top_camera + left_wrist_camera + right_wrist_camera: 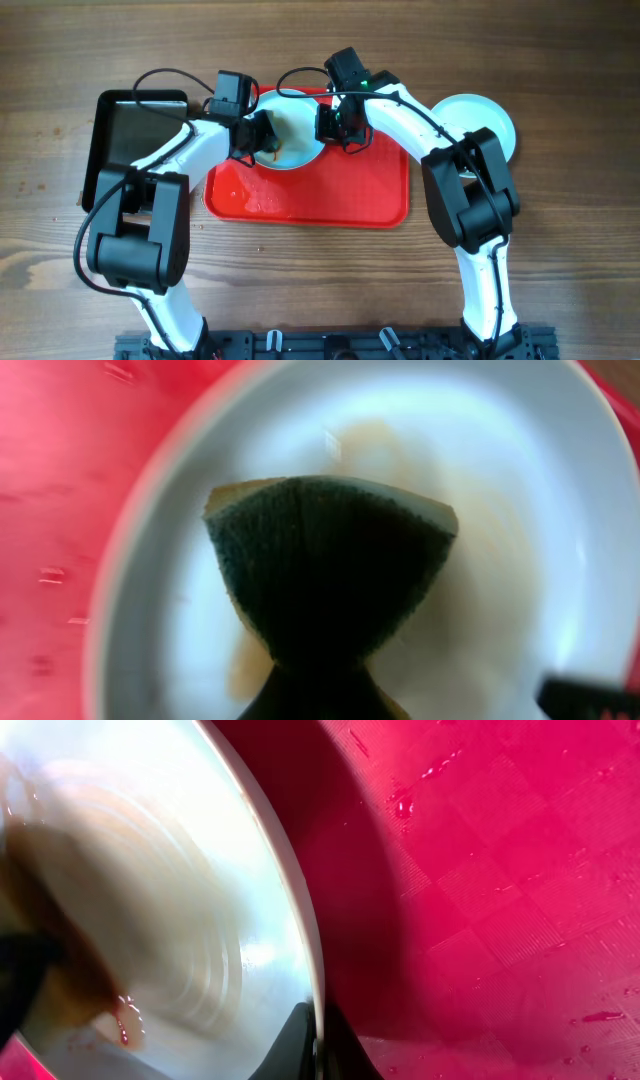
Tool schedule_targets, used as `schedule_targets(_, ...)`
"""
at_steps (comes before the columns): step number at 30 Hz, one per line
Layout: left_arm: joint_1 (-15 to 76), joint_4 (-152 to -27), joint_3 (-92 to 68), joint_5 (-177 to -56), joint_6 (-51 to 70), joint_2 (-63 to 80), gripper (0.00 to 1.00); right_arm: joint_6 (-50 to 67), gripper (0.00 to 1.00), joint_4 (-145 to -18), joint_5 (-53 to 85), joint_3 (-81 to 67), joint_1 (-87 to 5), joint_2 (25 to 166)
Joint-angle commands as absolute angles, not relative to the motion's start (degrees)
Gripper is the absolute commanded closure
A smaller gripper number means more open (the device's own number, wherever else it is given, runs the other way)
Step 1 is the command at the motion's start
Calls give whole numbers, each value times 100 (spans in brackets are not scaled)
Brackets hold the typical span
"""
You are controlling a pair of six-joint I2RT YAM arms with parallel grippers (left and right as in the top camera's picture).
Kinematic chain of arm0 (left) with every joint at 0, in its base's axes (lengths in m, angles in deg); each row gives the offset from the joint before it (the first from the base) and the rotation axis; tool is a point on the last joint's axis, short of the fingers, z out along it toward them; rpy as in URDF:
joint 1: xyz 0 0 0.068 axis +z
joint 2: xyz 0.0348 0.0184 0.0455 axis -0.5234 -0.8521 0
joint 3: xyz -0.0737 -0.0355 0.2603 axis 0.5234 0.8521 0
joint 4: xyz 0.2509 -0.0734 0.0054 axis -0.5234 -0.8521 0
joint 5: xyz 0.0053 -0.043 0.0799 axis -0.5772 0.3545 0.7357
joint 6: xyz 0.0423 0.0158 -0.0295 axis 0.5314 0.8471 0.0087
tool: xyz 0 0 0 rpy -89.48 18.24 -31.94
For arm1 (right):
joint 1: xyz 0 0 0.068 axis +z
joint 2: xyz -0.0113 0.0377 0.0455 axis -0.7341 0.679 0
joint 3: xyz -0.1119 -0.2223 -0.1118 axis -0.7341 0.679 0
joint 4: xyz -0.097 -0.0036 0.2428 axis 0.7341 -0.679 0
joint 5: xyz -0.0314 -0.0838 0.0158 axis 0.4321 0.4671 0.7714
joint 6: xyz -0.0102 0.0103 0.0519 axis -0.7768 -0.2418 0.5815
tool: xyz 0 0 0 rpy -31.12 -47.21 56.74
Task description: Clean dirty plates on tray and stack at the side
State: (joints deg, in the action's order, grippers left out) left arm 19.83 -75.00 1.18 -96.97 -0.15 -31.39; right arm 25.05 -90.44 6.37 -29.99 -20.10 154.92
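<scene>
Pinching a sponge [330,560], dark green scouring face up and yellow at the edges, the left fingers [258,135] hold it over the dirty plate [295,152]. The plate sits at the far edge of the red tray [340,200], left of its middle. Tan-brown sauce smears [480,550] spread across the plate's pale inside. The right fingers [345,1058] are pressed onto the plate's rim on the side nearer the tray's centre. Water droplets [400,805] dot the tray floor beside the rim. A second white plate [488,112] lies on the wooden worktop [570,250] just beside the tray's far right corner, and a black tray [135,135] lies off the red tray's left side.
</scene>
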Motion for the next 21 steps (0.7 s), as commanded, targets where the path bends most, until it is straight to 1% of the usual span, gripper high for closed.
schedule_targets(1, 2079, -7664, 236, -8163, -481, -3377, 96, 2446, 96, -9112, 650, -3007, -1927, 15676)
schedule_targets(3, 2079, -7906, 236, -8346, -240, -3377, 96, 2446, 96, -9114, 648, -3007, -1927, 15676)
schedule_targets(4, 2079, -8035, 236, -8925, 352, -3377, 96, 2446, 96, -9114, 648, -3007, -1927, 15676)
schedule_targets(5, 2082, -8142, 236, -9293, 625, -3377, 96, 2446, 96, -9114, 648, -3007, -1927, 15676)
schedule_targets(9, 2082, -8820, 225, -10296, 1237, -3377, 96, 2443, 96, -9116, 583, -3007, -1920, 15676)
schedule_targets(14, 2086, -9631, 225, -11443, 2282, -3377, 96, 2446, 96, -9114, 454, -3007, -1785, 15676)
schedule_targets(16, 2086, -9707, 225, -11856, 2594, -3377, 96, 2450, 96, -9110, 456, -3007, -1704, 15676)
schedule_targets(21, 2086, -9524, 225, -12462, 2732, -3377, 96, 2452, 96, -9110, 454, -3007, -1531, 15676)
